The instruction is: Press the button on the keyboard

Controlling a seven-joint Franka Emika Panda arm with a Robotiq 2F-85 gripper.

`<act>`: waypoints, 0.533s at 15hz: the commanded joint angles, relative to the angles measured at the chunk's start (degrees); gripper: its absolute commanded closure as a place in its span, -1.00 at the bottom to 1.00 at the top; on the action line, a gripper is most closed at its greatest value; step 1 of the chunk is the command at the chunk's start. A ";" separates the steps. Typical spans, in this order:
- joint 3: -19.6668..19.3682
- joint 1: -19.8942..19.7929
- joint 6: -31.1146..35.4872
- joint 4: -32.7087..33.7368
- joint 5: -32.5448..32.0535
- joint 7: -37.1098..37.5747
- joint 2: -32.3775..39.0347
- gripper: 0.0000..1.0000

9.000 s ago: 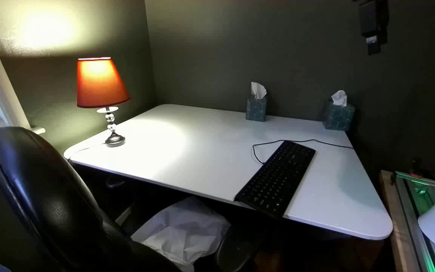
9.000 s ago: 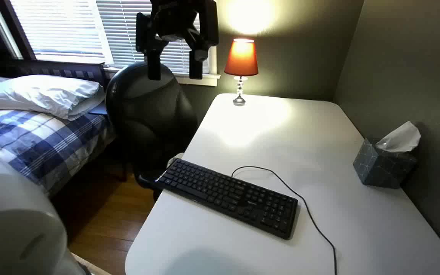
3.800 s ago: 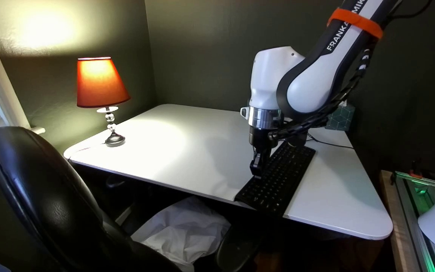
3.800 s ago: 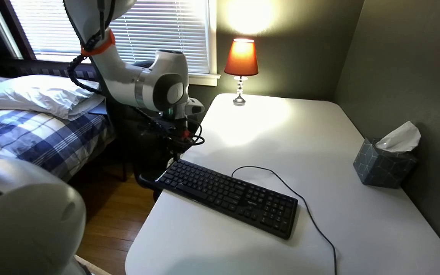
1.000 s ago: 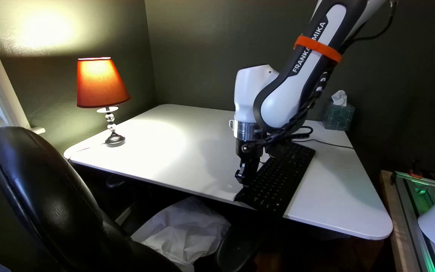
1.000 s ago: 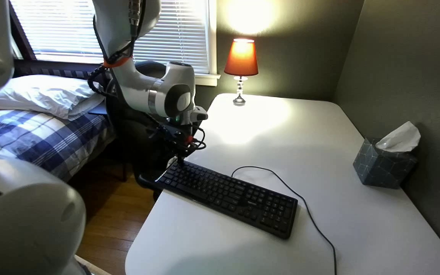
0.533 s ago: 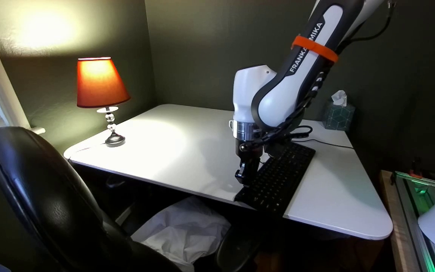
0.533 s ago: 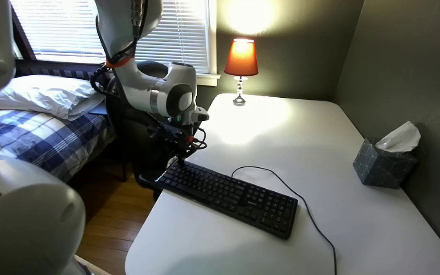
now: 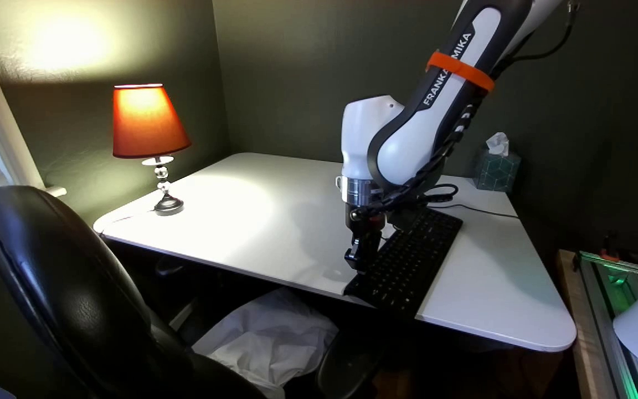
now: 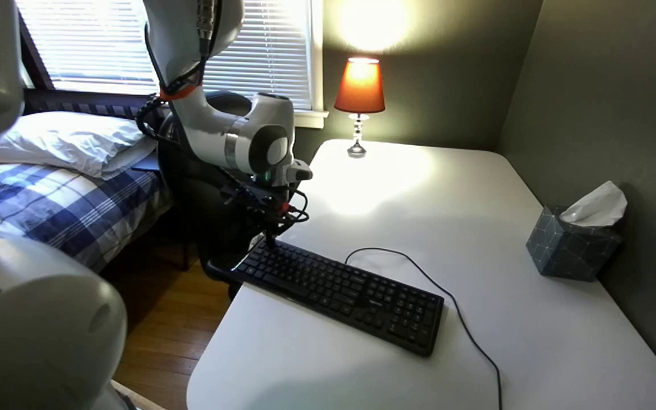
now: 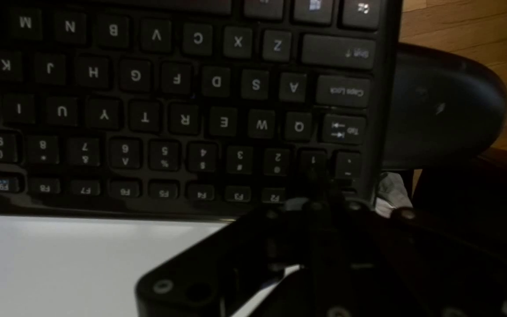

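1. See the keyboard [image 10: 336, 287] lying flat on the white desk [image 10: 305, 353] in both exterior views, with a short end jutting just past the desk's edge.
2. Only in the wrist view, can read the keys, upside down, and can place the gripper [image 11: 317, 176] at the 1 key [image 11: 313, 157], near the keyboard's corner.
3. In that view, appears set finger against finger, with nothing held. Cannot tell pressing on the key from hovering just above. In an exterior view, mostly blends into the dark chair [image 10: 191, 199] behind, down to the keyboard's far left corner.
4. Follow the cable [image 10: 499, 387] from the keyboard's far side, looping right, then near, in an exterior view; see only part in an exterior view, right of the arm [image 9: 410, 152].
5. See the lit lamp [image 9: 147, 122] with orange-red shade on the desk in both exterior views.
6. Find a tissue box [image 9: 497, 170] at the desk's far right in an exterior view.
7. Only in an exterior view, see the bed [image 10: 77, 199] at left, with white pillow [image 10: 72, 134].
8. At right in the wrist view, past the keyboard's end, see a rounded black shape [image 11: 447, 105] and wooden floor [image 11: 464, 22].
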 commanded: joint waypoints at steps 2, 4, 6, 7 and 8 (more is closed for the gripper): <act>0.35 -0.75 -1.22 0.77 0.90 -0.42 1.40 1.00; 0.36 -0.71 -1.20 0.66 0.86 -0.39 1.27 1.00; 0.39 -0.62 -1.00 0.29 0.81 -0.33 0.81 1.00; 0.50 -0.64 -0.81 -0.01 0.90 -0.43 0.43 1.00; 0.68 -0.72 -0.51 -0.46 1.05 -0.68 -0.16 1.00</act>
